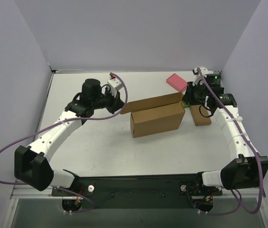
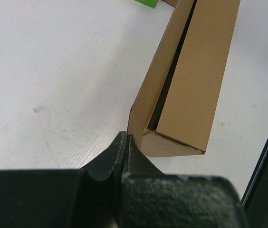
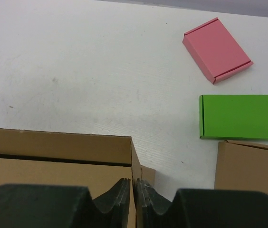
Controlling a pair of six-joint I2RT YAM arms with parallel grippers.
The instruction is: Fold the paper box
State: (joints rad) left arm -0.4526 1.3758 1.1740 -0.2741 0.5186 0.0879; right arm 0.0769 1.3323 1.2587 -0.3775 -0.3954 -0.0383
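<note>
The paper box [image 1: 157,119] is a long brown cardboard box standing mid-table, with its lid flap [image 1: 153,103] raised along the back edge. My left gripper [image 1: 121,105] is at the lid's left end. In the left wrist view its fingers [image 2: 126,138] are pressed together on the flap's near corner [image 2: 146,107]. My right gripper [image 1: 185,99] is at the box's right end. In the right wrist view [image 3: 134,183] it is closing on the thin upright end wall [image 3: 135,161] of the box.
A pink block [image 1: 176,81] lies at the back right and shows in the right wrist view [image 3: 216,49]. A green block [image 3: 238,117] and a small brown block [image 1: 200,115] lie just right of the box, under the right arm. Grey walls surround the table.
</note>
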